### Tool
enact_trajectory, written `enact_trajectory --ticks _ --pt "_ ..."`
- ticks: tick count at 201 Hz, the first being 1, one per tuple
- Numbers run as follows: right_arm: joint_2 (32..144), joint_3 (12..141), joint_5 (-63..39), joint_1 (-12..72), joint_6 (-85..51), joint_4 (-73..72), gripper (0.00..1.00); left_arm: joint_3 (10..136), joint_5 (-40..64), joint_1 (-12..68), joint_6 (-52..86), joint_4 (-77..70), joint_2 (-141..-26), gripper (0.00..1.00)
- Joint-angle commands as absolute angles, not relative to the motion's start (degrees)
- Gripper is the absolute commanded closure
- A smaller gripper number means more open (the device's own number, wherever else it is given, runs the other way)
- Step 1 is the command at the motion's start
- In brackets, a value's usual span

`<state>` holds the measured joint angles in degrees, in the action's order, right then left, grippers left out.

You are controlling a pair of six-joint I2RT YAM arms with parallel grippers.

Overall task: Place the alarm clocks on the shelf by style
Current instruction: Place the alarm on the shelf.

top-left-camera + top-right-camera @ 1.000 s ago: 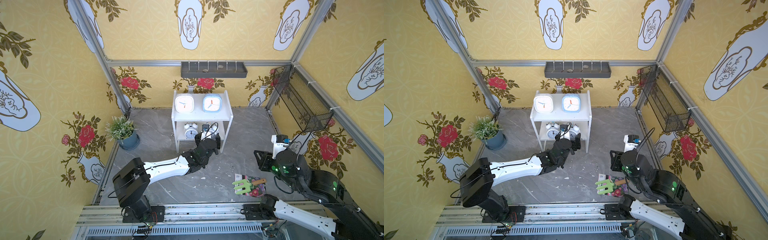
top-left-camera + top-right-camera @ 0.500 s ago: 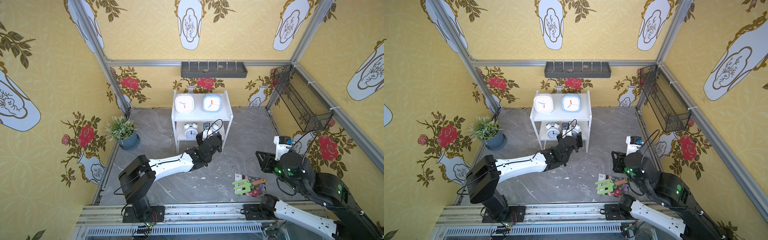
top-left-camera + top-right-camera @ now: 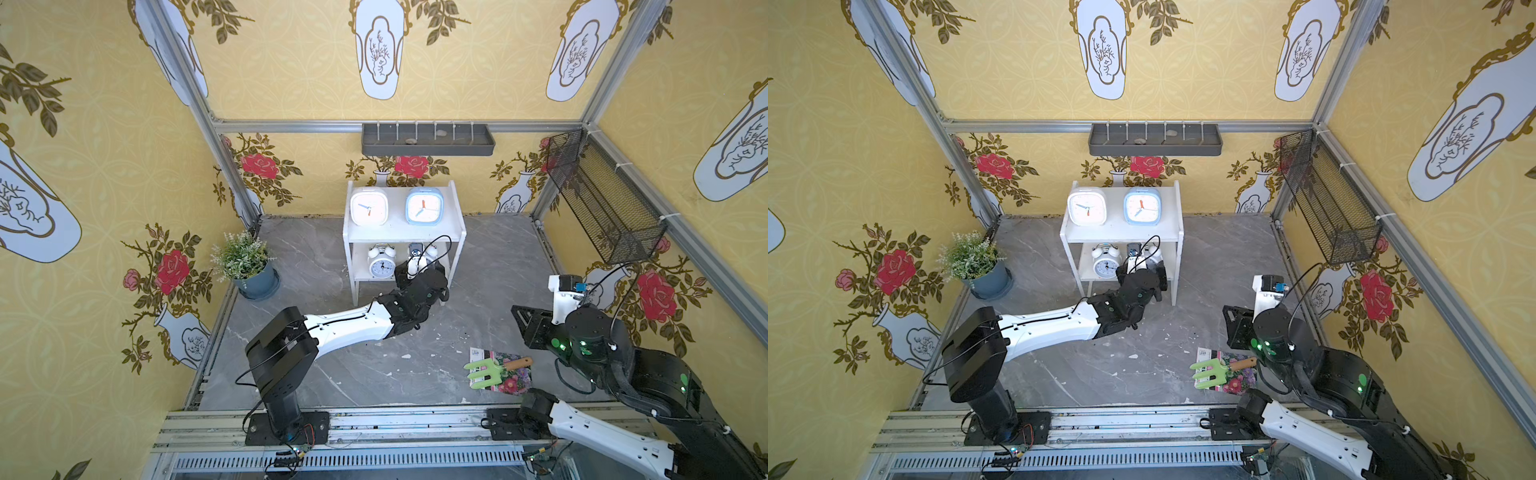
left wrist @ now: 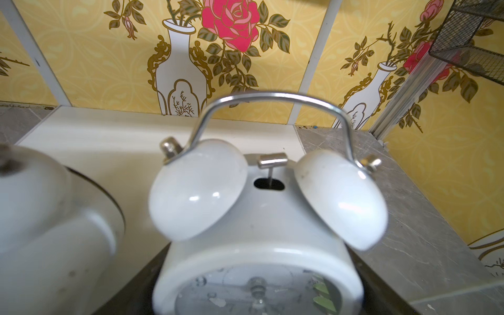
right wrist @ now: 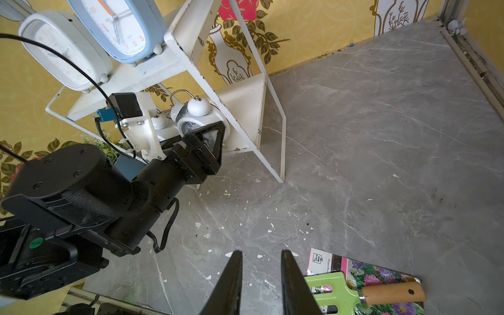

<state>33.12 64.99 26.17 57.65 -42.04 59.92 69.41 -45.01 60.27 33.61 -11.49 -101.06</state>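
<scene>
The left gripper (image 5: 203, 141) reaches into the lower tier of the white shelf (image 3: 399, 230) from the near side. Its jaws are spread wide around the body of the right twin-bell clock (image 5: 191, 122), gripping it. That clock is upright at the right end of the lower board, close to the right side panel. The left twin-bell clock (image 3: 381, 264) stands just beside it on the left.

On the top board, the white square clock (image 3: 368, 206) stands left of the light blue square clock (image 3: 424, 205), a little apart. Grey floor lies open to the right of the shelf.

The left wrist view shows the held clock's bells and handle under the top board, which both top views largely hide behind the wrist.

The right gripper (image 5: 261, 253) hangs well to the near right. Its jaws are a narrow gap apart with nothing between them, well above the level of a green garden fork (image 5: 332, 289) that lies on a seed packet (image 3: 511, 378).
</scene>
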Motion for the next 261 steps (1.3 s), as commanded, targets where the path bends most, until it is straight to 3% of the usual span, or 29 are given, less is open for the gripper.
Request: enact_trajectory --ticks 1,101,219,261 --pt "32.71 65.15 26.12 57.57 -41.66 58.67 0.73 70.14 -46.20 60.34 33.51 -12.22 -101.89 0.20" --pt "31.90 65.34 24.88 56.52 -41.05 58.36 0.73 71.62 -46.68 60.44 32.95 -10.59 -103.21 0.16" --pt "30.93 65.49 23.04 55.46 -40.38 57.83 0.72 72.69 -47.69 61.03 32.60 -9.58 -104.37 0.01" --pt "30.92 65.77 22.85 55.11 -40.11 57.96 0.72 71.98 -47.78 61.43 32.17 -9.58 -103.90 0.01"
